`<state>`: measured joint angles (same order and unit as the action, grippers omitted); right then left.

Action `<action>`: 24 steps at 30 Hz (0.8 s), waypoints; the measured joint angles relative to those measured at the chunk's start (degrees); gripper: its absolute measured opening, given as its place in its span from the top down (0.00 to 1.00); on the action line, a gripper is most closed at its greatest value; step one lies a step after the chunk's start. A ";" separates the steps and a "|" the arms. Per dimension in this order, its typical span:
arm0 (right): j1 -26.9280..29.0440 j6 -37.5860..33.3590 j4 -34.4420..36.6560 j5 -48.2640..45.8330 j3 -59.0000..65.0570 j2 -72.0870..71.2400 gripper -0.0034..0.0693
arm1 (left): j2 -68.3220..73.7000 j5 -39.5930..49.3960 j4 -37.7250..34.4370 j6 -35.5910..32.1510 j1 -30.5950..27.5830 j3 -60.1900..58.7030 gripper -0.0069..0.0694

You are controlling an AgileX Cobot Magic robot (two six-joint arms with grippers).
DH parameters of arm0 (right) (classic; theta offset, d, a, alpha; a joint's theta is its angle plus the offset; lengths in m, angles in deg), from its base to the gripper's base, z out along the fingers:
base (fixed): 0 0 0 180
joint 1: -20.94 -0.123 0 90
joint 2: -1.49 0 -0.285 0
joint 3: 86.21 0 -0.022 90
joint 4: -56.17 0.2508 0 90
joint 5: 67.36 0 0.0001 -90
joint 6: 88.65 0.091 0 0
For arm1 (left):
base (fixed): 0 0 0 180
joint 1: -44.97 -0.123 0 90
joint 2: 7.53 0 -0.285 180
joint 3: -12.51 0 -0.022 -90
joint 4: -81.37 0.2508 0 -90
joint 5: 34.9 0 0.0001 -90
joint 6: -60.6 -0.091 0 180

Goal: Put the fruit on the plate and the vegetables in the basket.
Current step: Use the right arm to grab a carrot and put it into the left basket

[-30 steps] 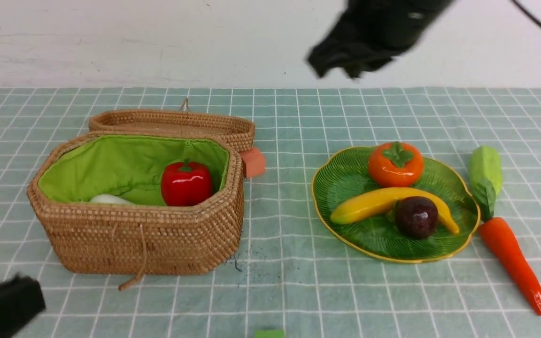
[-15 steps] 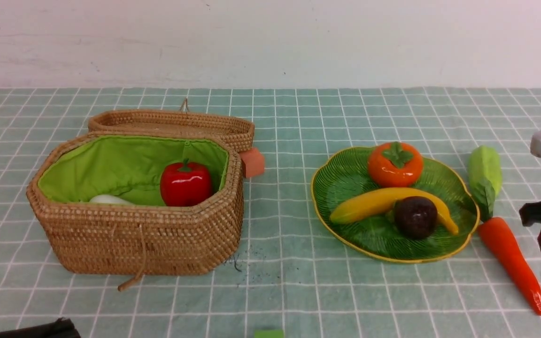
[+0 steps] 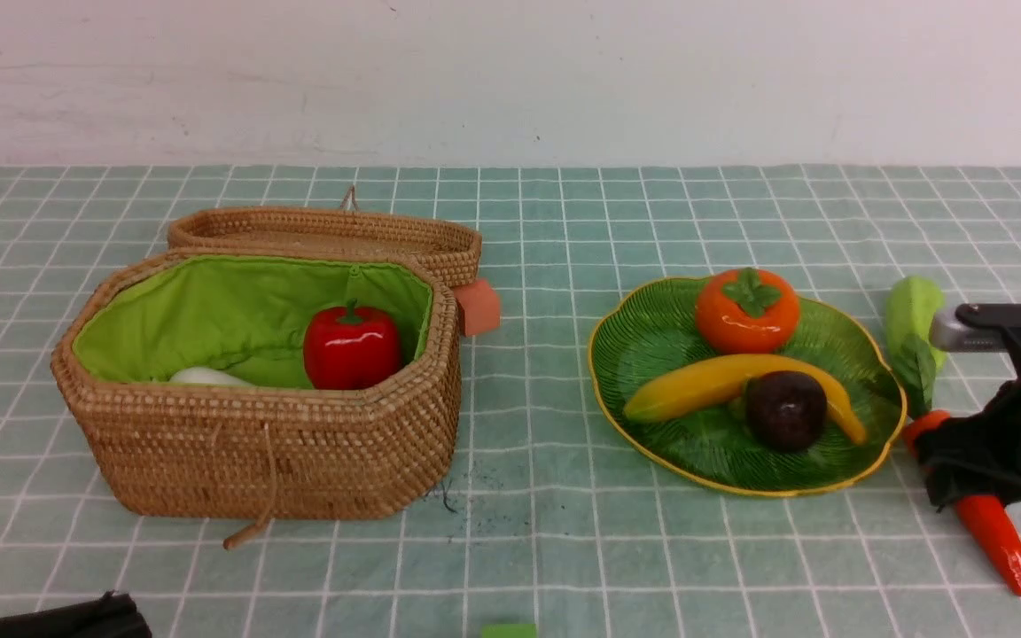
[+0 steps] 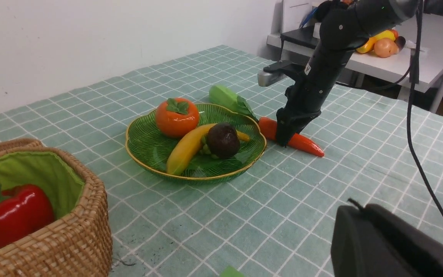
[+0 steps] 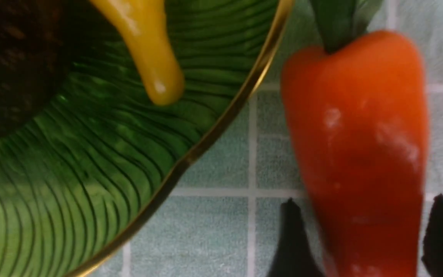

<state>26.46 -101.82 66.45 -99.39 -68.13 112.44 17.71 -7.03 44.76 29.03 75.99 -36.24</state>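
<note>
The right claw straddles the carrot beside the plate, its fingers apart; the left claw is closed.

Bright, even light is given from overhead, and only faint, soft shadows are thrown on the table under the basket and the plate. Small white glare spots are seen on the red bell pepper, the persimmon and the mangosteen. The front view is rendered sharp. In the right wrist view the carrot is smeared and out of focus, while the plate's ribs at lower left are better resolved
</note>
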 joint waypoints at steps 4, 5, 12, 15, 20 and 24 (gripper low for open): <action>0.00 -0.21 -0.11 -1.97 0.00 0.27 0.57 | 0.00 0.00 0.75 0.19 0.00 0.00 0.93; 0.00 -0.21 -0.18 -2.93 0.00 0.15 0.57 | 0.00 0.00 0.80 0.42 0.00 0.00 0.93; -0.66 5.30 0.68 -16.92 -0.10 -6.91 0.57 | 0.00 0.06 5.48 2.26 0.00 0.00 0.93; -4.46 8.24 2.16 -24.11 -1.82 -16.66 0.57 | 0.00 -0.43 8.85 9.02 0.00 0.00 0.93; -18.56 -1.66 9.89 -22.08 -12.60 -23.42 0.57 | 0.00 -1.90 21.27 24.54 0.00 0.00 0.93; -31.34 -17.04 17.89 -16.07 -25.21 -19.09 0.57 | 0.00 -1.65 34.53 40.09 0.00 0.00 0.93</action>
<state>-4.88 -118.87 84.34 -115.45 -93.34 93.34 17.71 -8.69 79.29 69.13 75.99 -36.24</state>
